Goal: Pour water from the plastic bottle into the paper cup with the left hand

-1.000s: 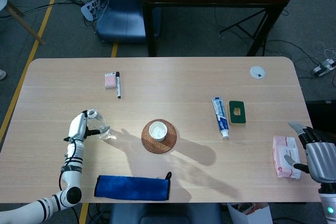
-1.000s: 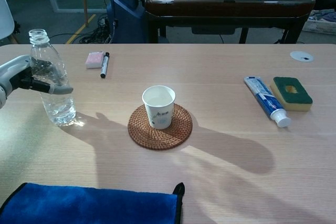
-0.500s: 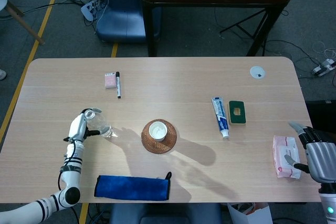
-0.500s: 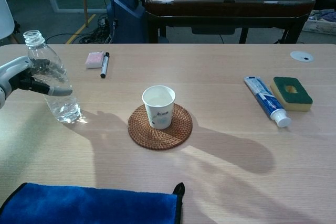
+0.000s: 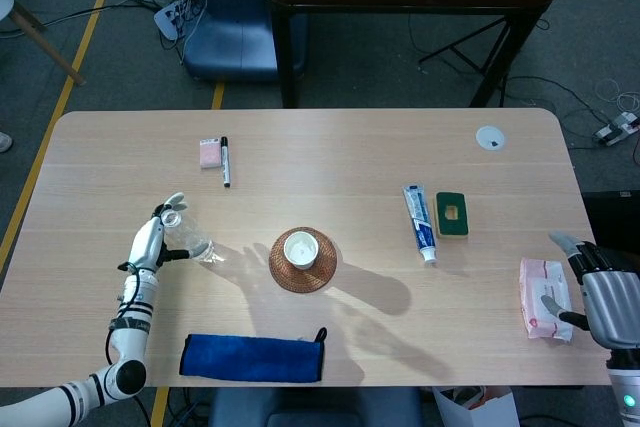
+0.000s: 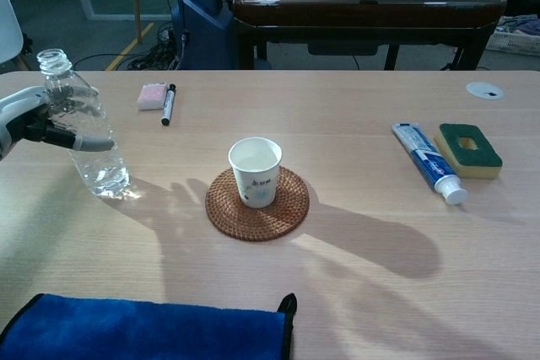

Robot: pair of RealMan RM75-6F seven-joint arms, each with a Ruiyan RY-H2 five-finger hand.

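The desk carries everything. A blue cloth lies along its near edge, left of centre. Near the right edge sits a tissue pack, with the right hand just beside it at the near right corner, fingers apart and holding nothing.

The left hand is by the left edge, opened around the bottle, letting it go. The bottle has no cap, holds a little water at the bottom and stands upright on the desk.

A round woven coaster lies mid-desk, and the cup stands upright on it, well apart from the bottle.

Toward the right lie a toothpaste tube and a sponge, side by side. Near the far left are a marker and a pink eraser, touching or nearly so.
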